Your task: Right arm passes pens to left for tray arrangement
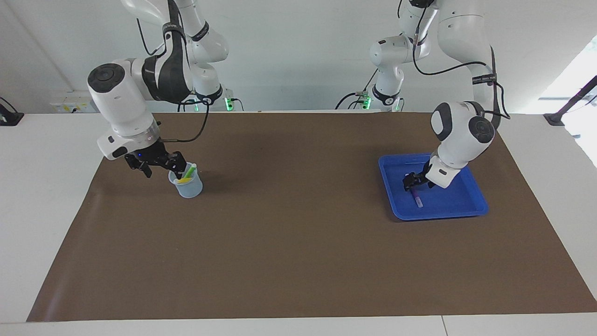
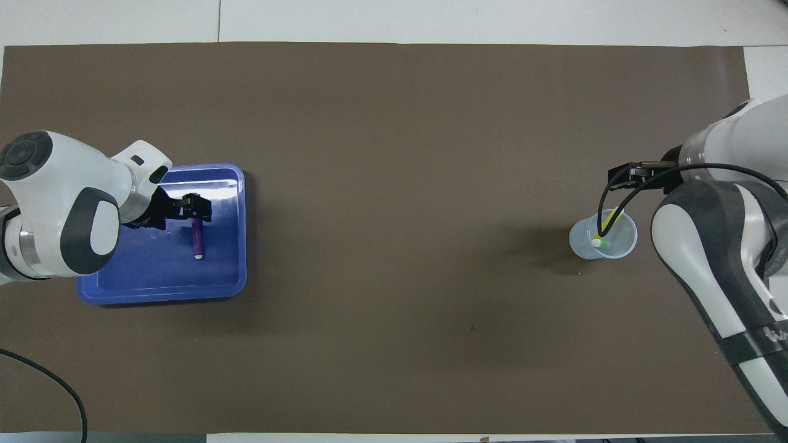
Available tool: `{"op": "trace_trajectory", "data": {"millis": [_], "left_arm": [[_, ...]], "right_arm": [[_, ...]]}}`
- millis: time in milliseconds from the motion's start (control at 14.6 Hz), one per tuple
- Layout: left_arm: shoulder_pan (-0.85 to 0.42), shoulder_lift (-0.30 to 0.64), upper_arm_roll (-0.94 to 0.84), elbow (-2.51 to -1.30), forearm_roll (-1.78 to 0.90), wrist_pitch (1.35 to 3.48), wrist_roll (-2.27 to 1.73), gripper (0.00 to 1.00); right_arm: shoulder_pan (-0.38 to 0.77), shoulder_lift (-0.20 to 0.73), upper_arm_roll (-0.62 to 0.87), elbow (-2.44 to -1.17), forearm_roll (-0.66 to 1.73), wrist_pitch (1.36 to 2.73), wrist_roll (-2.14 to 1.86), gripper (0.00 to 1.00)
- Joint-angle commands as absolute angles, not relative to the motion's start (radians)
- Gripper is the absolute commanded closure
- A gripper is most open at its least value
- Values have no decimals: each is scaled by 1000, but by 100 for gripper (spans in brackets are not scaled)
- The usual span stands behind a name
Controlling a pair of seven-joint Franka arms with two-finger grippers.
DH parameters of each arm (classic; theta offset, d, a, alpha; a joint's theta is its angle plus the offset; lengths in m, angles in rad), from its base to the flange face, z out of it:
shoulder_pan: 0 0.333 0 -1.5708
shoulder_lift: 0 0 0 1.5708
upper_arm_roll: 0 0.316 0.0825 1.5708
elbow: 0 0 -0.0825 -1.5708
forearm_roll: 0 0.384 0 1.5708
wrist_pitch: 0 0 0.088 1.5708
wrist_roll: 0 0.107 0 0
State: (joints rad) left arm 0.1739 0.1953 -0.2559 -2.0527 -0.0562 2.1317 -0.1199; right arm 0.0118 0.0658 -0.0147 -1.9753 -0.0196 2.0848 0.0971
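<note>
At the facing view's left, the right gripper point(image 1: 175, 169) is above and beside the cup point(image 1: 188, 185) by the yellow pen point(image 1: 183, 179) and green pen point(image 1: 189, 171); it is open, not gripping. Overhead, the right arm hides that claw. At right, the left gripper point(image 1: 410, 181) stands parted over the purple pen point(image 1: 416, 199) lying in the tray point(image 1: 459, 203). Brown mat point(image 1: 298, 242), white wall.

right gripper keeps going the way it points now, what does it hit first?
Most likely the brown mat beside the cup: the right gripper is above its rim and off to its side, pointing straight down, by the green pen and yellow pen. Depth is unclear.
</note>
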Motion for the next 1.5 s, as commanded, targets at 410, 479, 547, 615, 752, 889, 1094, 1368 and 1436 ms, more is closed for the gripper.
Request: {"op": "trace_trajectory", "data": {"millis": [410,479,547,615,752,889,1094,1368,1436], "left_arm": [[178,85,-253,-1813,-135,1778,-291,0],[178,48,-252,-1816,-173,1770,-322,0],[178,16,-252,-1821,-198,1766,-351,0],[176,-7,-252,-1821,-204,1749,-388,0],[161,-37,-256,-1821,-209,1736,-490,0],[143,-66,-258,-1828,-248,1738,-616,0],[135,-118,-256,-1856,-320,1750,-730,0],[137,-233,-255,-1966,-414,1834,-846,0],[137,-271,-255,-2009,-443,1868,-870,0]], "right_arm": [[9,35,-11,-2135,-31,2209,118,20],[9,28,-11,-2150,-31,2221,118,20],[11,26,-11,-2161,-31,2232,118,22],[11,25,-11,-2161,-31,2235,118,23],[11,25,-9,-2161,-31,2235,118,39],[11,25,-11,-2161,-31,2233,112,69],[11,26,-11,-2155,-31,2229,110,100],[11,20,-11,-2125,-31,2217,109,100],[11,5,-11,-2115,-31,2217,110,100]]}}
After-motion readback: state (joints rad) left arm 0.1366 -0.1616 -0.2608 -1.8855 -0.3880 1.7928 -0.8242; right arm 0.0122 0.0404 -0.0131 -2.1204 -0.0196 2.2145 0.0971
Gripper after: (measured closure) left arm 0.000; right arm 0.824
